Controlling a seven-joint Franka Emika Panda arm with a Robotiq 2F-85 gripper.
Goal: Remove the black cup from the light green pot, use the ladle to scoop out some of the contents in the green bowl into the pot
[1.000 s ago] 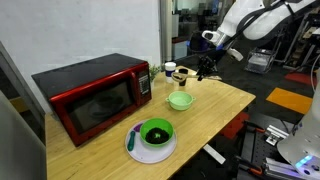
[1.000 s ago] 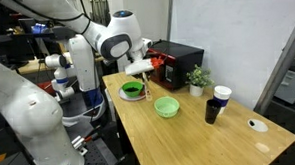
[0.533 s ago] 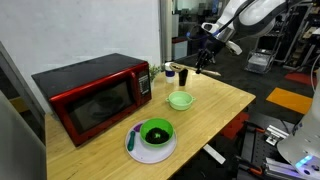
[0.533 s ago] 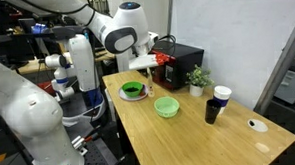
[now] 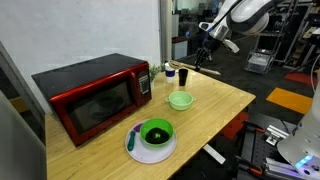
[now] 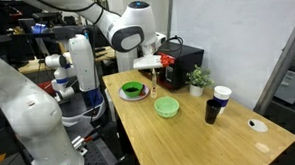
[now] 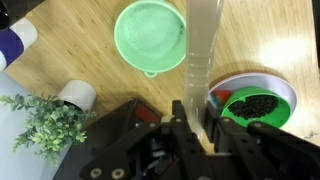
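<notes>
Ladle's in hand, scooping step is coming up

The gripper [image 7: 195, 125] is clamping nearly shut on the ladle [image 7: 197, 50] handle, hovering above the table [image 6: 190, 141]. The black cup [image 6: 211, 111] is sitting out, at 3 o'clock from the light green pot [image 6: 167, 107]. In the wrist view the green bowl [image 7: 228, 96] is at 3 o'clock; guessing it's dipping in there next.
</notes>
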